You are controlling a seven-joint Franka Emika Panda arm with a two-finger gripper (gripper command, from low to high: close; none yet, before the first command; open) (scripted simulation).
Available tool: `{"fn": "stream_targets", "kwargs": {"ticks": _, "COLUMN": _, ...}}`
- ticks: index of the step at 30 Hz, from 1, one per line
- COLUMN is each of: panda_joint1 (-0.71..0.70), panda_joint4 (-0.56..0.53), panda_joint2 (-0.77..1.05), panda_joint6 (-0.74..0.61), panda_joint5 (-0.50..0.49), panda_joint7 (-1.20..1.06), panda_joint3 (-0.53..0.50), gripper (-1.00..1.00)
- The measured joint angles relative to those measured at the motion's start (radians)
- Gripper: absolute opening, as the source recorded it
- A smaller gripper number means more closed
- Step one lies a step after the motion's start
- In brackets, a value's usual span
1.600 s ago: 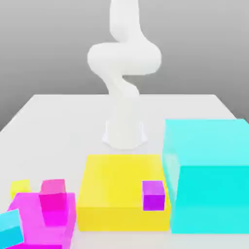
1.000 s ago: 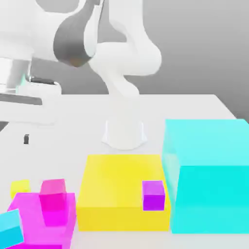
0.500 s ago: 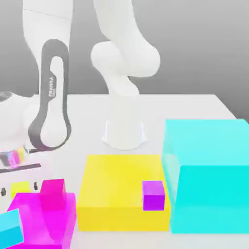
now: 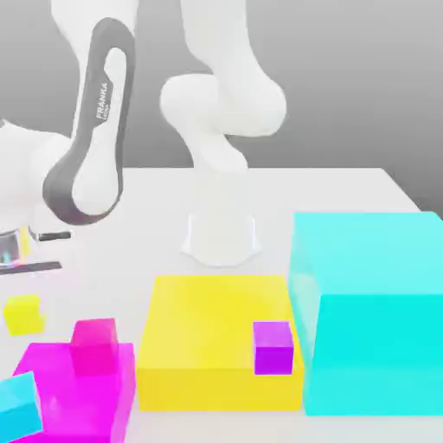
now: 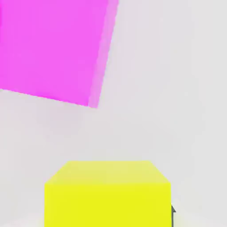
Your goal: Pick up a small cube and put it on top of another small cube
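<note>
The small yellow cube [image 4: 23, 313] [image 5: 107, 193] sits off the table, behind the big magenta block [image 4: 73, 394] [image 5: 51, 48]. The gripper [image 4: 17, 260] above that block grips the small yellow cube.

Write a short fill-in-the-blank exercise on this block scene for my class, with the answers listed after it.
1. The small purple cube rests on the big ____ block.
2. The largest block, at the exterior view's right, is ____.
3. The small magenta cube sits on a flat ____ block.
4. In the hand view, the cube closest to the camera is ____.

Answers: yellow; cyan; magenta; yellow
</note>
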Motion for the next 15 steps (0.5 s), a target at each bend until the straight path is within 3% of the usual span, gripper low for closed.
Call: {"fn": "stream_targets", "kwargs": {"ticks": 15, "panda_joint1": 0.196, "panda_joint4": 0.276, "panda_joint2": 0.014, "panda_joint6": -0.265, "panda_joint5": -0.024, "panda_joint7": 0.732, "panda_joint3": -0.038, "gripper": -1.00}}
